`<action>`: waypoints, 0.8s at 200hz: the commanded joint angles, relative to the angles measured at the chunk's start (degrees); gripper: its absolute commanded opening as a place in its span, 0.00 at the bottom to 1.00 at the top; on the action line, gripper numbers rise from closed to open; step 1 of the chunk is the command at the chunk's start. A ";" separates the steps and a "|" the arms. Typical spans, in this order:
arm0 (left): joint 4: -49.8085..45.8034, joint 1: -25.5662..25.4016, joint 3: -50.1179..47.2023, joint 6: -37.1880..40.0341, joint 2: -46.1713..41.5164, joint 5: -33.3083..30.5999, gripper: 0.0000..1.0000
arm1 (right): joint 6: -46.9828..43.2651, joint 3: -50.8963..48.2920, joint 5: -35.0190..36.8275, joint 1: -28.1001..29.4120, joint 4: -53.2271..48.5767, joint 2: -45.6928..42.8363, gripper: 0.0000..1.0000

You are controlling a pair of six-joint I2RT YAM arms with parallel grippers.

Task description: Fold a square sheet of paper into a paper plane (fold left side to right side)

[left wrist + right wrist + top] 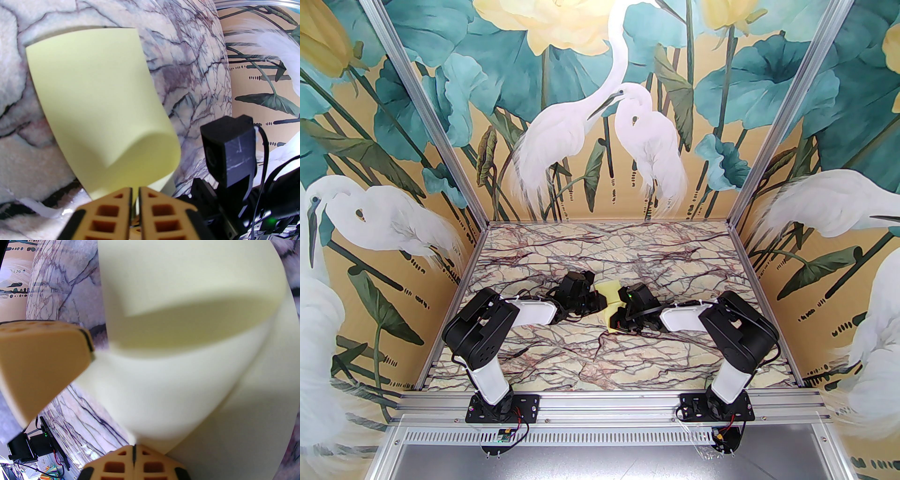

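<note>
Marble-patterned counter (600, 365), heron murals behind: left gripper (134, 190) and right gripper (134, 447) each clamp an edge of the curled square sheet of paper (98, 105).

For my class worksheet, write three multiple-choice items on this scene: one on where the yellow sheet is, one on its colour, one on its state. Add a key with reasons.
1. Where is the square sheet of paper?
A) between the left gripper and the right gripper, near the middle of the table
B) at the far left corner
C) beside the right arm's base

2. What colour is it?
A) white
B) blue
C) pale yellow

3. What is its state?
A) lying flat
B) bent in a curve, pinched by both grippers
C) crumpled into a ball

Key:
1 A, the top view shows it where the two arms meet.
2 C, both wrist views show pale yellow.
3 B, each gripper is shut on an edge and the sheet bows between them.
</note>
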 commanded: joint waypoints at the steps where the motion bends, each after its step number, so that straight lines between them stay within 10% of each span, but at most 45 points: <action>1: -2.33 0.13 -0.13 1.71 -0.68 -1.13 0.07 | -0.50 -0.06 2.25 0.41 -3.34 1.55 0.00; 160: -7.93 0.13 4.84 7.20 2.28 -7.11 0.00 | -0.43 0.07 1.73 0.46 -3.17 1.55 0.00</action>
